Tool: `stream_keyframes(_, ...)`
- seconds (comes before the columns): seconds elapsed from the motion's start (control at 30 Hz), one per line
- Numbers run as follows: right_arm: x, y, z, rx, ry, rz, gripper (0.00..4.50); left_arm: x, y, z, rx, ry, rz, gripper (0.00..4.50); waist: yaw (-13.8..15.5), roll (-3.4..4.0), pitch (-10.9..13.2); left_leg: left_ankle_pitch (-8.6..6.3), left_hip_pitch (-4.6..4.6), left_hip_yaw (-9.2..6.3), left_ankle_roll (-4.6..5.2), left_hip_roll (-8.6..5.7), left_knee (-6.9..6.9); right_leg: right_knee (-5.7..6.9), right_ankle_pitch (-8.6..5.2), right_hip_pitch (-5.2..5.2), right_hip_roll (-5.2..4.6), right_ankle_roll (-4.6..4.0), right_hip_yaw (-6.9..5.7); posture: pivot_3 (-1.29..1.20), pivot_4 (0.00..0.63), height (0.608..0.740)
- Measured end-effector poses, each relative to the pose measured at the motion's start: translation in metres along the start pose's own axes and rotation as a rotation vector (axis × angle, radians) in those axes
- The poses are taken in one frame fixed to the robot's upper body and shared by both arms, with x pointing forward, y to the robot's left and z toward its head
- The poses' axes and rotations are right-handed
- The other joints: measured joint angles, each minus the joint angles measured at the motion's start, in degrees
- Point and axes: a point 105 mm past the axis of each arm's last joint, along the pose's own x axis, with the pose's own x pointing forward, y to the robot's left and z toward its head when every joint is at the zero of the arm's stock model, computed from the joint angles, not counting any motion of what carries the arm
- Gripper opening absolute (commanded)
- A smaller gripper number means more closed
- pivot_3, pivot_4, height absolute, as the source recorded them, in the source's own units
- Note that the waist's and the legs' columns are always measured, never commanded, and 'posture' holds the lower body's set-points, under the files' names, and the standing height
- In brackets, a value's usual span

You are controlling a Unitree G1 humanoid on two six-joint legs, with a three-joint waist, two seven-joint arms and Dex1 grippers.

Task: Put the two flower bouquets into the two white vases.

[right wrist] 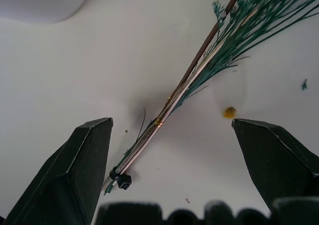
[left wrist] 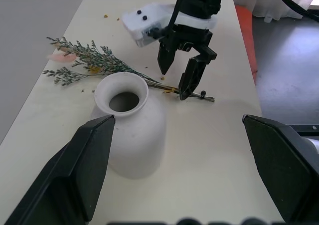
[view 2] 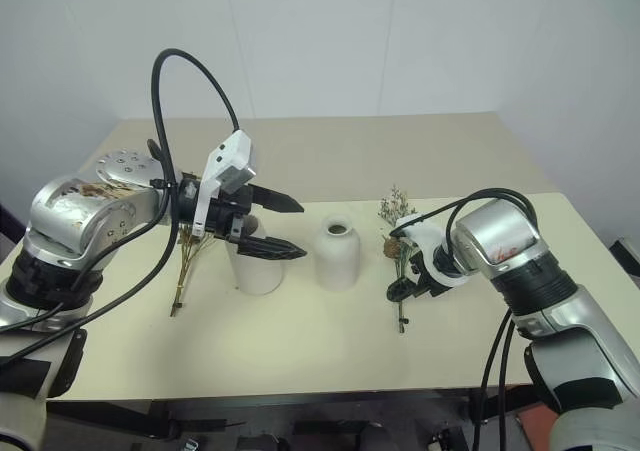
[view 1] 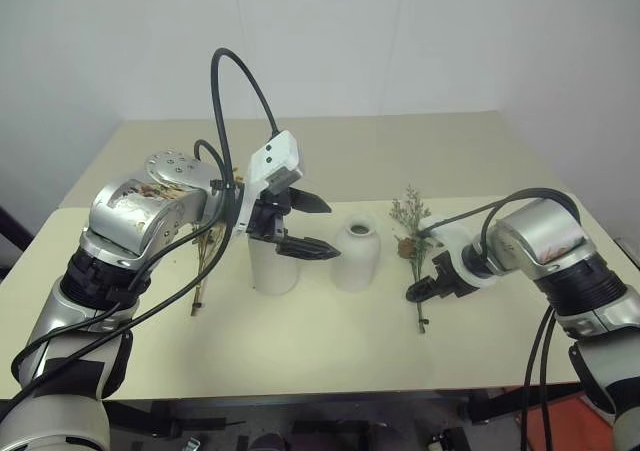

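- The pale surface [view 1: 330, 341] carried everything: two white vases mid-surface, one bouquet lying on each side of them.
- The left tool [view 1: 300, 226], fingers spread wide and empty, hung in the air just in front of the tapered vase [view 1: 272, 266], touching nothing.
- The rounded, narrow-necked vase [view 1: 356, 256] stood just beside the tapered one, its mouth unfilled.
- The yellow-orange bouquet [view 1: 205, 261] lay flat beyond the left arm, untouched.
- The grey-green bouquet [view 1: 412, 233] lay by the rounded vase, with its stems [right wrist: 164, 117] between the wide-apart fingers of the right tool [view 1: 428, 289], which pointed steeply down at them and gripped nothing.
- Judged stage: the first pickup, neither bouquet lifted; the next move likely called for lowering and closing on the stems near their tied end.
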Motion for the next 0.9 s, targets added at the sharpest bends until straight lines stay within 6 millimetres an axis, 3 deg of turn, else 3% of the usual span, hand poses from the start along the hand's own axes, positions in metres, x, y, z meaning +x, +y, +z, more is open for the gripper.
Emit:
stream_keyframes(0.1,0.005,0.0,0.001,-0.008,0.022,-0.009,3.89,0.003,-0.003,0.002,0.007,-0.002,-0.012,4.5,-0.07,0.0,0.0,0.0,0.03,0.0,0.0,0.0,0.01,0.01,0.01,0.02,0.0,0.01,0.0,0.0,0.15,0.74)
stream_keyframes(0.47,0.011,-0.006,0.002,-0.013,0.031,-0.04,0.16,0.002,-0.001,-0.001,0.018,0.027,0.014,4.5,-0.12,0.0,0.0,0.0,0.05,-0.01,0.0,0.0,0.03,0.03,0.01,0.04,0.01,0.01,0.0,0.0,0.15,0.74)
stream_keyframes(0.63,0.009,-0.009,0.002,0.012,0.024,-0.044,0.06,0.002,-0.001,-0.001,0.018,0.028,0.014,4.5,-0.13,0.0,0.0,0.0,0.04,-0.01,0.0,0.0,0.03,0.03,0.01,0.03,0.01,0.01,0.0,0.0,0.15,0.74)
stream_keyframes(0.73,0.004,-0.016,0.006,0.115,-0.019,-0.041,0.06,0.001,-0.001,-0.001,0.018,0.028,0.018,4.5,-0.09,0.0,0.0,0.0,0.02,-0.01,0.0,-0.01,0.03,0.03,0.02,0.02,0.0,0.02,0.01,0.0,0.15,0.74)
stream_keyframes(0.9,-0.024,-0.047,0.036,0.342,-0.338,-0.16,0.06,-0.006,0.001,-0.008,-0.007,0.028,0.046,4.5,-0.07,0.0,0.0,0.01,0.02,0.0,-0.01,-0.01,0.0,0.12,0.04,-0.06,0.0,0.0,0.06,0.0,0.15,0.74)
